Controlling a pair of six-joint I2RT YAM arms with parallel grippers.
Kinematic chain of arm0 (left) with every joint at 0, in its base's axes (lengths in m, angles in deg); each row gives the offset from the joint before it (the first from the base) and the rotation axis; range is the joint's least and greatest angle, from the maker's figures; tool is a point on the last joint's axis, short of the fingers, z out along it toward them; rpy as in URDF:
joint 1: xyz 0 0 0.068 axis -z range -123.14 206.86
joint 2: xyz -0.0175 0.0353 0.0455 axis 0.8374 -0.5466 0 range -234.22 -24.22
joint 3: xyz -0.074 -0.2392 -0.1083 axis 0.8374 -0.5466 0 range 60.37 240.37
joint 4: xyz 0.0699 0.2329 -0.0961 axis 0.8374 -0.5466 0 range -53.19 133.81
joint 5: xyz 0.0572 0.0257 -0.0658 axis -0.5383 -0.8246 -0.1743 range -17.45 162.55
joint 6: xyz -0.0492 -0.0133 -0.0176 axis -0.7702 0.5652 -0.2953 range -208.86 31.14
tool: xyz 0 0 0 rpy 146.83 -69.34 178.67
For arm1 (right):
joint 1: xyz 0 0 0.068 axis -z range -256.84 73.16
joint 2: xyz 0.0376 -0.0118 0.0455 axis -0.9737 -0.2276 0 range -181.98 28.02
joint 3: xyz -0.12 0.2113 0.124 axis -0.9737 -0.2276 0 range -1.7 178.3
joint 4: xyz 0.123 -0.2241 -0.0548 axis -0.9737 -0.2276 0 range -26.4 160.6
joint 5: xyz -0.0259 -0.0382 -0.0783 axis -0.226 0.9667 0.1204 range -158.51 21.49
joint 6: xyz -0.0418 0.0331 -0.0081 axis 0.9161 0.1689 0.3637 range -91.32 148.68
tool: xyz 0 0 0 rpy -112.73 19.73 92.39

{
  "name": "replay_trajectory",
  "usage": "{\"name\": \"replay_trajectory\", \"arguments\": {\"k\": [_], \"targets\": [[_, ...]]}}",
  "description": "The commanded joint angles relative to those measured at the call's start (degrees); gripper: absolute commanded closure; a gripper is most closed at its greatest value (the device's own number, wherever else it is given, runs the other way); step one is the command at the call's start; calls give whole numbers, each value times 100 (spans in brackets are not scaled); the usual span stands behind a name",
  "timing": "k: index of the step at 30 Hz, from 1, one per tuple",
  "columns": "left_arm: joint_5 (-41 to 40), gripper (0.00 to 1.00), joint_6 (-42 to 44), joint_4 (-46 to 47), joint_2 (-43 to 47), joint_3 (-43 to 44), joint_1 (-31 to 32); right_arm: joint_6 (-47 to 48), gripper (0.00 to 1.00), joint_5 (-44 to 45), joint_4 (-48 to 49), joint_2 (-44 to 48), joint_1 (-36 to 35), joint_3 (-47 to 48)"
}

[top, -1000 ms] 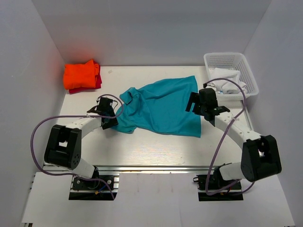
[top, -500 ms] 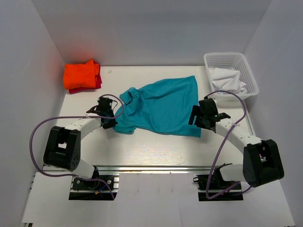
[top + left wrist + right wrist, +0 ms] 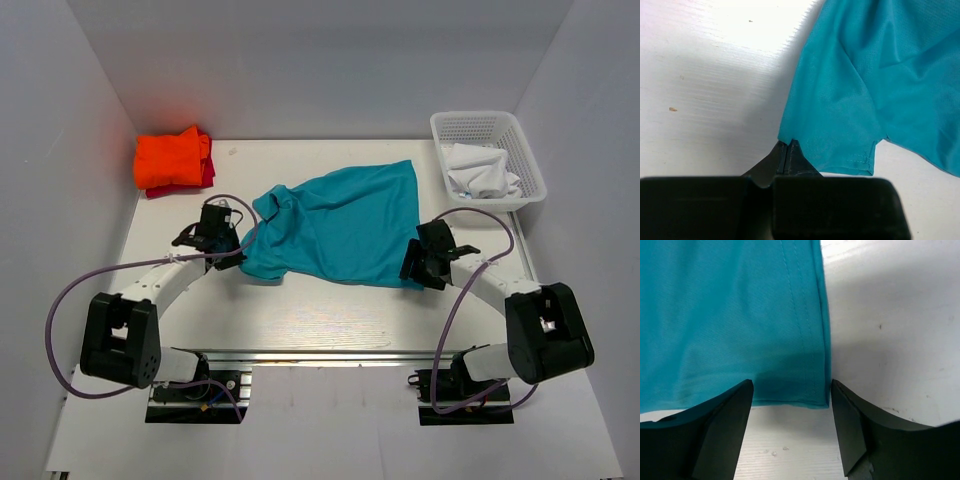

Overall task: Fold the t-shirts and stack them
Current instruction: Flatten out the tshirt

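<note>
Two arms are curving in from the near edge of the table, and we are working both of them at the near side of the teal shirt. With the left gripper we are pinching the near corner of a sleeve: its fingers are pressing tight together, with the corner of the cloth caught between their tips. With the right gripper we are straddling the near corner of the hem. Its fingers are standing wide apart with the last stretch of stitched hem between them, grasping nothing, and we are unable to tell whether they are touching the table.

The teal shirt is lying spread across the middle of the table, collar and sleeve to the left, hem to the right, with soft wrinkles running through it.

Farther back, in the far left corner, we are seeing the orange shirt sitting folded on top of the red shirt, whose edge is showing along the right side. In the far right corner a white basket is holding a crumpled white cloth, apart from the teal shirt.
</note>
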Motion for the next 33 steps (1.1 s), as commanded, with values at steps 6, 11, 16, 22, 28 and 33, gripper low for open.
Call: {"name": "replay_trajectory", "arguments": {"k": [6, 11, 16, 22, 28, 33], "targets": [[343, 100, 50, 81, 469, 1, 26, -194, 76, -584, 728, -370, 15, -96], [589, 100, 120, 187, 733, 62, 26, -115, 100, -559, 922, -108, -11, 45], [669, 100, 296, 318, 1190, 519, 26, 175, 100, -242, 1203, 710, -11, 430], [301, 100, 349, 302, 1726, 1493, 26, 430, 100, 3, 1547, 1729, 24, 1073], [-262, 100, 463, 310, 2271, 2531, 26, 859, 100, 670, 1661, 2204, 24, 2136], [-491, 100, 761, 188, 2464, 3533, 26, 1379, 100, 638, 1810, 2468, 15, 2926]]}}
